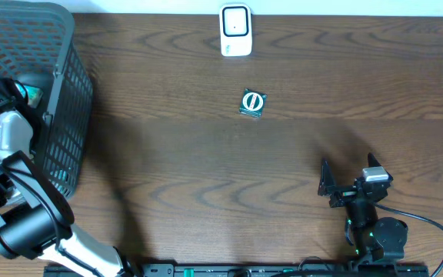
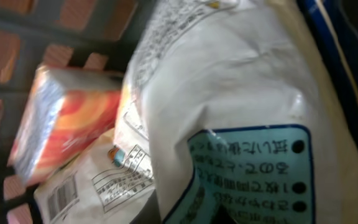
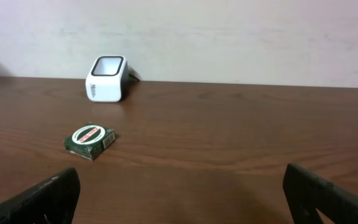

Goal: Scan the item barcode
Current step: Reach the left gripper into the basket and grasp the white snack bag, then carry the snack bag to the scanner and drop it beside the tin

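Observation:
My left gripper (image 1: pixel 23 92) reaches down inside the black mesh basket (image 1: pixel 68 92) at the table's left end. In the left wrist view a white packet (image 2: pixel 241 87) with a teal printed label fills the frame. Its film bunches round the dark jaw tip at the bottom edge, and the gripper (image 2: pixel 222 216) is shut on it. Beside it lie an orange-red pack (image 2: pixel 61 124) and a second white packet with a barcode (image 2: pixel 86 186). The white scanner (image 1: pixel 236 31) (image 3: pixel 107 78) stands at the back centre. My right gripper (image 1: pixel 350 175) (image 3: pixel 182 199) hovers open and holds nothing near the front right.
A small dark green box (image 1: pixel 252 103) (image 3: pixel 90 141) with a round white label lies on the brown wooden table (image 1: pixel 168 154), in front of the scanner. The basket's walls close in around my left arm.

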### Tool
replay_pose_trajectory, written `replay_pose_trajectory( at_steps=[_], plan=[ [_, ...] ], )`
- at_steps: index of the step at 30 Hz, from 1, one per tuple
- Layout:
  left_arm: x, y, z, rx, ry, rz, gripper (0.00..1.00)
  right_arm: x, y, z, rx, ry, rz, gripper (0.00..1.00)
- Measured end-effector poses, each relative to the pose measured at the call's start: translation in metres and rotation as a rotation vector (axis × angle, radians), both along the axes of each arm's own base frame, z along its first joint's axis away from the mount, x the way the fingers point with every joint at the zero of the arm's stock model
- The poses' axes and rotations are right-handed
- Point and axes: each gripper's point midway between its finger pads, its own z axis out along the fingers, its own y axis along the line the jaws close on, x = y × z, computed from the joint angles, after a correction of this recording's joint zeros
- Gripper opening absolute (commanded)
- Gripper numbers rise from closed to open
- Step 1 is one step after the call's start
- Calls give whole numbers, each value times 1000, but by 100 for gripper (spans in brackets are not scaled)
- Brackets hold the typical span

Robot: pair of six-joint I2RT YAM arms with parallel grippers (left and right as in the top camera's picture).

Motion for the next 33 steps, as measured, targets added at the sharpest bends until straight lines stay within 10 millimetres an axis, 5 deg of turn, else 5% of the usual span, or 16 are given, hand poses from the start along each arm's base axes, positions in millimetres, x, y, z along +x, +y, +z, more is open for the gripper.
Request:
replay_pose_trajectory(
  at_steps=[4,10,11,13,19,23,25,33],
  plan=[
    [4,-3,27,5,-144,107,7,0,0,0,0,0,0,99],
    [31,-24,190,31,-790,151,7,0,0,0,0,0,0,99],
    [28,-38,242,23,-980,140,7,0,0,0,0,0,0,99],
    [23,-53,286,5,-1144,122,7,0,0,0,0,0,0,99],
    [7,-101,375,-110,-1484,5,7,0,0,0,0,0,0,99],
    [13,-152,404,-291,-1599,-114,7,0,0,0,0,0,0,99],
    [29,-197,405,-459,-1592,-204,7,0,0,0,0,0,0,99],
    [84,-345,350,-828,-1325,-478,7,0,0,0,0,0,0,99]
  ],
)
